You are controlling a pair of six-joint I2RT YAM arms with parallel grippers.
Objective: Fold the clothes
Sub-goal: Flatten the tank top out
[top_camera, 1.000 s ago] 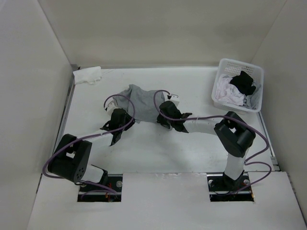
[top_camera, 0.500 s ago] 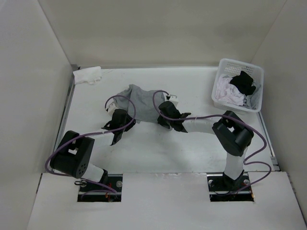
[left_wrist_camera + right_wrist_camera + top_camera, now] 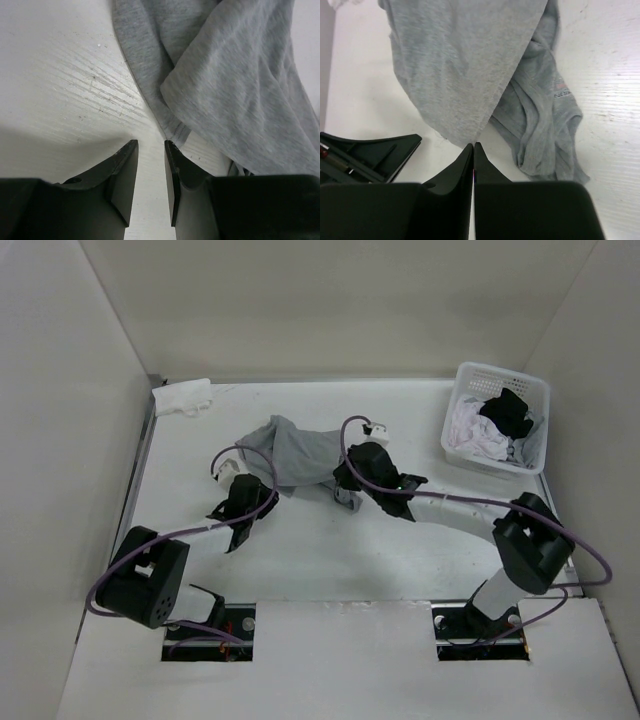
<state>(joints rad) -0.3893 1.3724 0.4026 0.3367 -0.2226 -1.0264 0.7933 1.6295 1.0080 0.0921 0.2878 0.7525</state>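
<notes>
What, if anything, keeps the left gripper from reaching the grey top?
Probably nothing: the left gripper stands open, the edge of the grey top lies just beyond it, and the right gripper pinches another part.

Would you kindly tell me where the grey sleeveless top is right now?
In the top view, the grey sleeveless top lies bunched mid-table, between the left gripper and the right gripper, which pinches its corner.

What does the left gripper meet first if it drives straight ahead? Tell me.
The grey top: its folded edge lies just beyond the left gripper, slightly right of the open jaws' line. The gripper is low over the table, so it would likely run into the cloth.
</notes>
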